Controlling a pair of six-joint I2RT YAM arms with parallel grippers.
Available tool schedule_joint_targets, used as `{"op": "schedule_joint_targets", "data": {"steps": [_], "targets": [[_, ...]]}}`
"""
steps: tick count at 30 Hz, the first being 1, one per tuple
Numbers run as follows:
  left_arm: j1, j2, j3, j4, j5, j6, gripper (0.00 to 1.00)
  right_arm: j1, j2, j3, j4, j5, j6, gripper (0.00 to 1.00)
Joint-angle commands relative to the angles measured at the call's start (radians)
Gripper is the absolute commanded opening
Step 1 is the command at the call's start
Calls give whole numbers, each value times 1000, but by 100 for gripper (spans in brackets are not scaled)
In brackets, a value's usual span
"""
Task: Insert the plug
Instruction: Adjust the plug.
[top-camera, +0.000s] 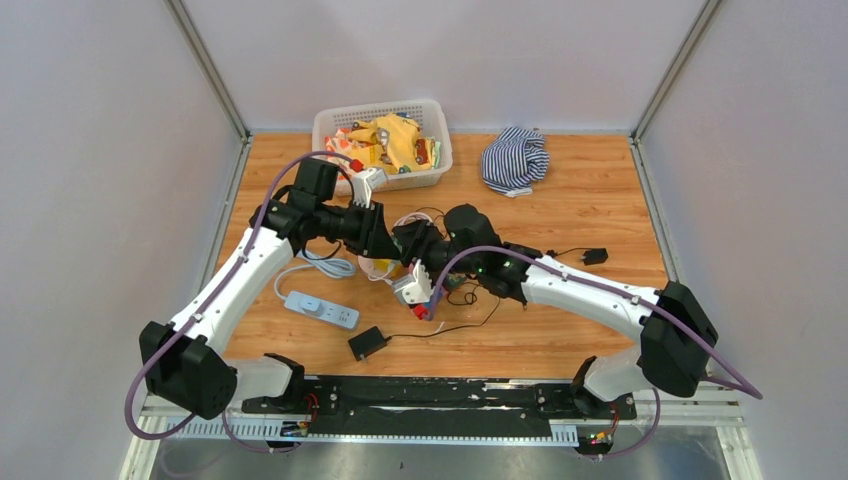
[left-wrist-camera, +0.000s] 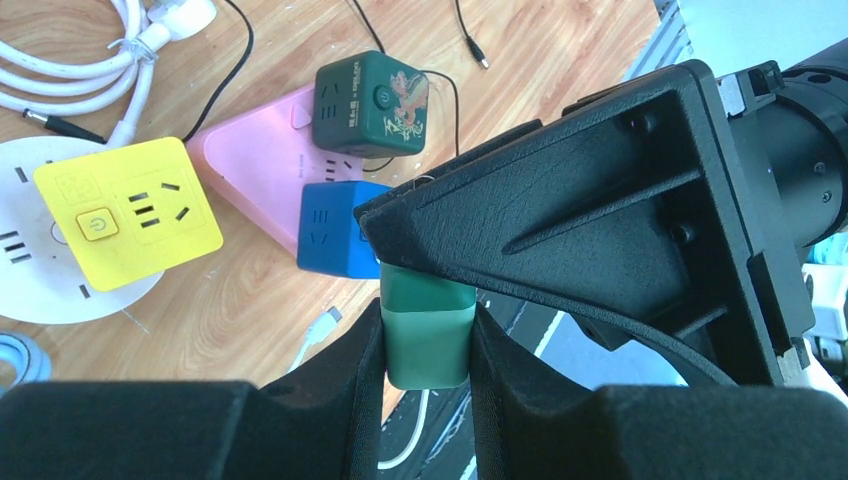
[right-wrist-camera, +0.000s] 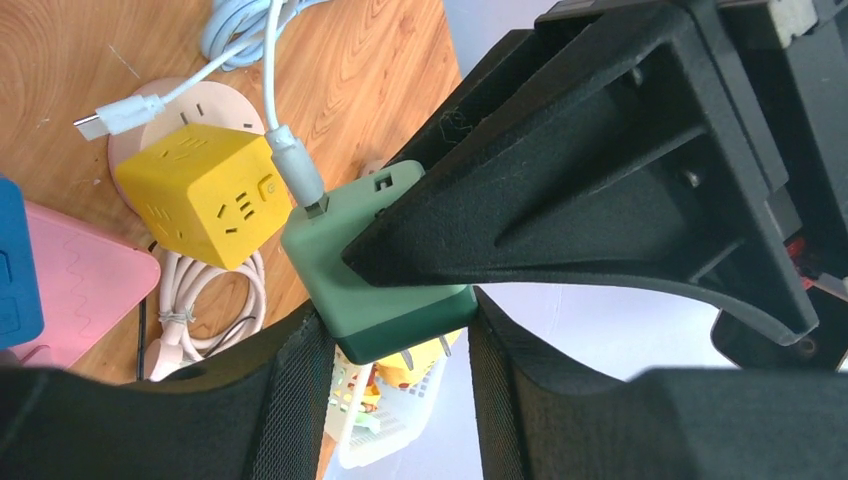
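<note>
1. My left hand (left-wrist-camera: 425, 335) is clenched on the green charger (right-wrist-camera: 360, 280). If I loosen too soon or squeeze unevenly, the block could pivot between my fingers and tip out of line.
2. The charger hangs in the air between my two hands, above the yellow socket cube (left-wrist-camera: 130, 210) and the blue socket cube (left-wrist-camera: 335, 235) on the table (left-wrist-camera: 250, 320). A pale cable (right-wrist-camera: 290, 150) is plugged into it and could tug it askew when I move. I can see only the ends of its prongs, so lining them up with a socket would be partly guesswork.
3. My right hand (right-wrist-camera: 395, 335) is closed around the same charger from the other side. With both hands clamped on it, any mismatch in motion could wrench it loose or knock my hands together.
</note>
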Motion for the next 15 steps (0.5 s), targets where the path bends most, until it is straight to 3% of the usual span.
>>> {"op": "schedule_joint_targets", "data": {"steps": [1,7,11,15], "targets": [[-8,-2,43,5,-23,-9,20,34,0,1,-15,-27,28,27],[-7,-56,75,5,-118,-9,49,35,-1,2,36,10,246,1],[-6,-103,83,7,-202,-7,63,33,-7,-14,118,48,436,0],[-5,-119,89,7,-226,-22,68,32,-24,-48,220,85,605,0]]}}
